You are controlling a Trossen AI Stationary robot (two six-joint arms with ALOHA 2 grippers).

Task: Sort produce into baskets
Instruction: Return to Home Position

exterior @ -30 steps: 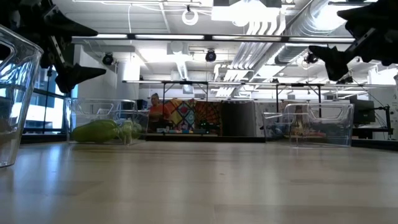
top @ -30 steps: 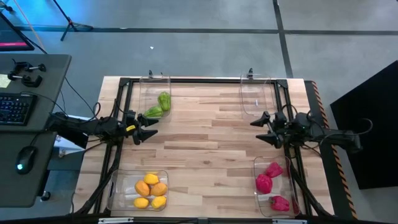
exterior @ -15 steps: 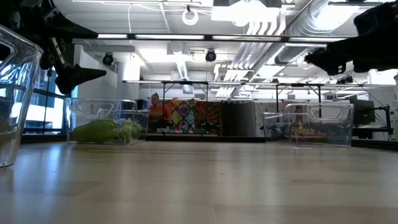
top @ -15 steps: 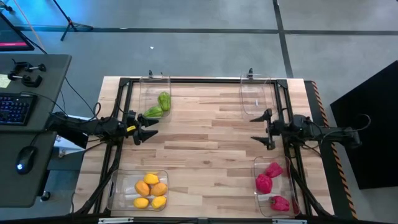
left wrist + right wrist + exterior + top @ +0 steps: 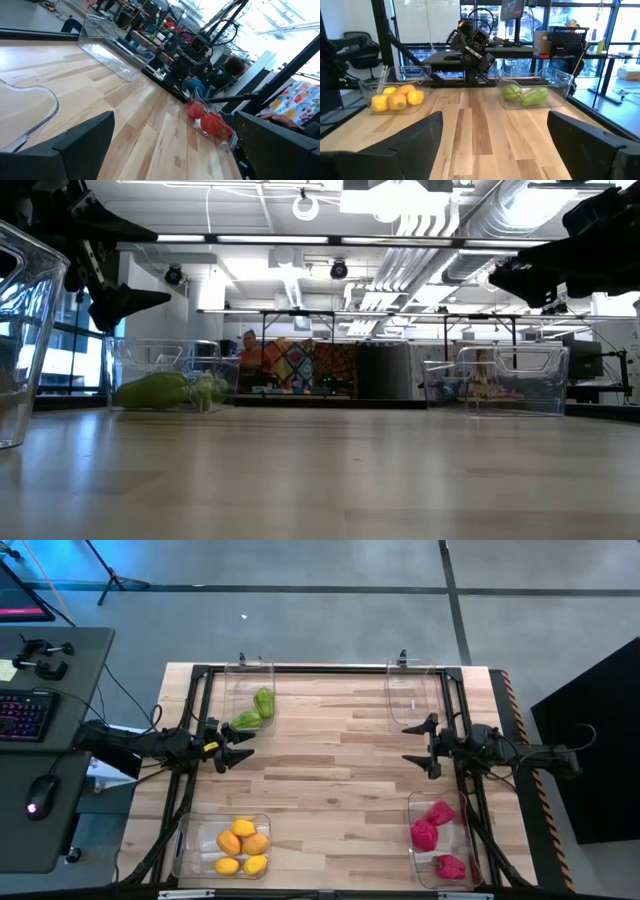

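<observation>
Four clear baskets stand at the table's corners. The far-left basket (image 5: 250, 692) holds green produce (image 5: 256, 710). In the near-left basket (image 5: 190, 840) lie yellow and orange pieces (image 5: 242, 845), and in the near-right basket (image 5: 458, 840) magenta-red ones (image 5: 432, 830). The far-right basket (image 5: 413, 695) holds nothing. My left gripper (image 5: 236, 751) hovers open at the left edge, between the two left baskets. At the right edge, between the two right baskets, my right gripper (image 5: 408, 744) hovers open. Both point level toward the table's middle, with nothing between their fingers.
A black frame (image 5: 330, 670) runs along the table's far edge and down both sides. The bare wooden middle of the table (image 5: 330, 770) lies between the grippers. People sit at desks in the room beyond the table (image 5: 250, 350).
My right gripper has rolled about its pointing line. Its two fingers stood slanted a second ago and now lie level side by side. It has also swung a little toward the far edge. Its opening looks unchanged, and the produce has kept still.
</observation>
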